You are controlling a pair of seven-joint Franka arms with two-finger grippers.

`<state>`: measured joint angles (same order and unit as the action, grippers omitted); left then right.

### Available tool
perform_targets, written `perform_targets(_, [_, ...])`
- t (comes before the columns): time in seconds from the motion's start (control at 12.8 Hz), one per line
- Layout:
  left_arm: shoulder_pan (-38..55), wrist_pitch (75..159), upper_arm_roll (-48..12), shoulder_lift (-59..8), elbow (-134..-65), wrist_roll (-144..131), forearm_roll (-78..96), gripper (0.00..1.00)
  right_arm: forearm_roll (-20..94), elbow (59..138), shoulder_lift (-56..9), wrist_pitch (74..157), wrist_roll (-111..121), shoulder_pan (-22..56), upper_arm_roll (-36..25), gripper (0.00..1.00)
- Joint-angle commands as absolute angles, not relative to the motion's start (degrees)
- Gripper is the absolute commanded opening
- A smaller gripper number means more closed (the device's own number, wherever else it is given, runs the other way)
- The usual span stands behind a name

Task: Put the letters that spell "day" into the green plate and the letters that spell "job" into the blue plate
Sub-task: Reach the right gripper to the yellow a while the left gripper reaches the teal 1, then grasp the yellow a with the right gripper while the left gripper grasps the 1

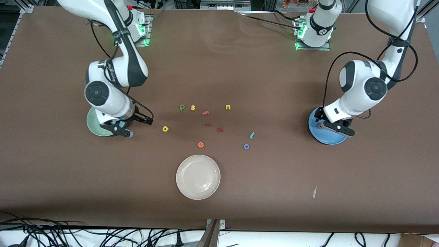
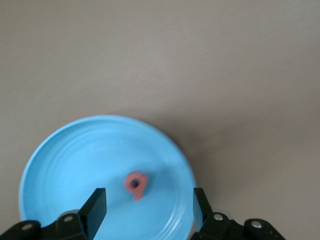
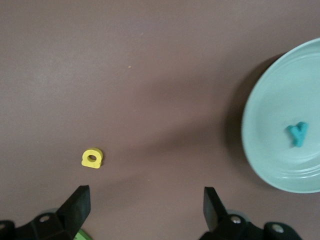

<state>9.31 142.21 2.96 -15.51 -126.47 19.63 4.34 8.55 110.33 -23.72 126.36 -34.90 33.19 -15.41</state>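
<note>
Both grippers are hanging with jaws released. The left gripper (image 2: 149,206) is hovering over the blue plate (image 2: 70,160), the salmon-pink b (image 2: 136,184) lying free between its fingers. The right gripper (image 3: 145,207) is hanging beside the green plate (image 3: 270,150), where the teal y (image 3: 297,134) is resting; the yellow a (image 3: 92,158) is lying ahead of its open jaws.

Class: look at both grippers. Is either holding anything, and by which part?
Nothing is held. The left gripper is open over the salmon-pink b in the blue plate; the right gripper is open.
</note>
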Motion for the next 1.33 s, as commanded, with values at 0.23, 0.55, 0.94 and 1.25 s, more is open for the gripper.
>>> perform_targets(0.23, [16.2,144.8,0.0,-20.1,-122.2,20.5,19.0,0.8,9.8,108.1,-31.3,137.3,-45.8,33.8,-11.3,0.97])
perform_targets(0.55, [25.4,149.7,0.1,-25.3,-119.3,19.4,25.2,0.85,9.8,108.2,-34.4,141.5,-48.9,35.9,-11.3,0.86])
perform_targets(0.94, [33.0,151.8,2.2,-35.3,-107.4,18.8,26.6,0.92,9.8,108.8,-35.2,141.5,-49.3,36.2,-11.3,0.72])
perform_targets(1.25, [33.8,152.3,3.7,-38.7,-104.8,18.7,26.7,0.91,9.8,108.9,-35.4,141.6,-49.0,35.8,-11.3,0.62])
